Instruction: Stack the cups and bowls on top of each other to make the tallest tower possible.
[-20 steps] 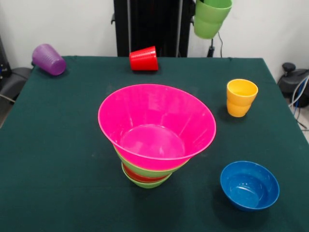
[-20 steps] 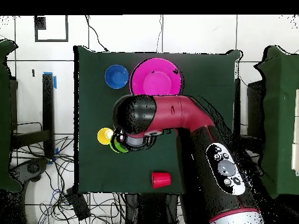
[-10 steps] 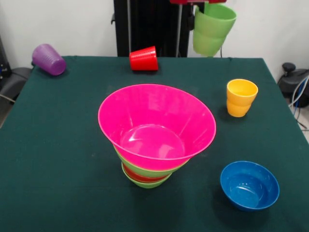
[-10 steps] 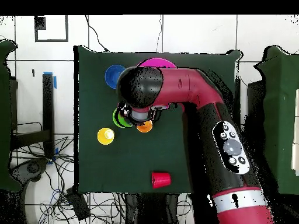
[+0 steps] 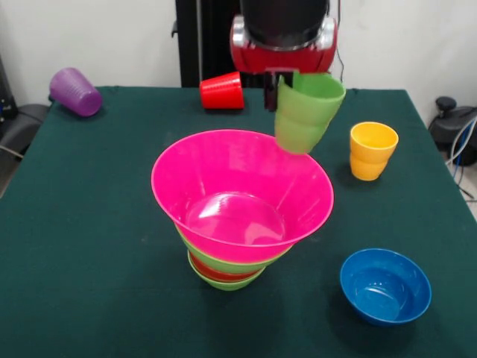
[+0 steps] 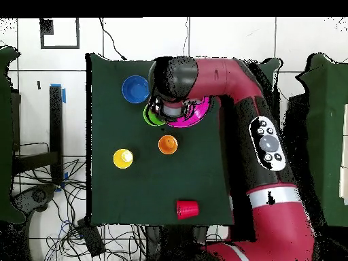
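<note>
The tower stands mid-table: a huge pink bowl [image 5: 242,195] on top of a large green bowl [image 5: 223,261], a red-orange bowl [image 5: 214,273] and a small green bowl [image 5: 227,284]. My gripper [image 5: 277,93] is shut on the rim of the light green cup [image 5: 304,113], which hangs tilted in the air over the pink bowl's far right rim. From overhead the green cup [image 6: 152,115] shows at the edge of the pink bowl [image 6: 192,117], with the arm [image 6: 204,71] covering most of it.
A blue bowl [image 5: 385,286] sits at the near right and a yellow cup [image 5: 373,151] stands upright at the right. A red cup [image 5: 222,90] and a purple cup [image 5: 74,91] lie on their sides at the far edge. Overhead, an orange cup [image 6: 168,144] stands beside the tower.
The arm has come down and toward the tower, carrying the green cup from high above the table's far side to just over the pink bowl's rim.
</note>
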Controlling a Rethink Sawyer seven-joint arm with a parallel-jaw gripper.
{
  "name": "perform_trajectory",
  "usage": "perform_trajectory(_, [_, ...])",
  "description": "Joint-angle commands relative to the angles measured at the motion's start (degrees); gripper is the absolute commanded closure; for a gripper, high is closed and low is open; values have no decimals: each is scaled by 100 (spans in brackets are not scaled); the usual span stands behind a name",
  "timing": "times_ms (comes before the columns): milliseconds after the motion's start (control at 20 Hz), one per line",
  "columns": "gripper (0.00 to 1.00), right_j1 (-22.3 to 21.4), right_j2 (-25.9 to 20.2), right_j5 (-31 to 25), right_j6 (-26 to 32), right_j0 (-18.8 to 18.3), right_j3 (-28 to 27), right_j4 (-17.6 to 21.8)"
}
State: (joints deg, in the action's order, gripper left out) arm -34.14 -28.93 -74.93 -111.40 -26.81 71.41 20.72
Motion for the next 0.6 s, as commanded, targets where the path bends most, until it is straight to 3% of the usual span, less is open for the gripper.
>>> perform_trajectory(50, [100,1117,-398,-1118,2090,265,-1691,684])
perform_trajectory(250, [100,1304,-530,-1787,2197,267,-2200,607])
perform_trajectory(600, [100,1229,-783,-3092,1866,189,-2508,169])
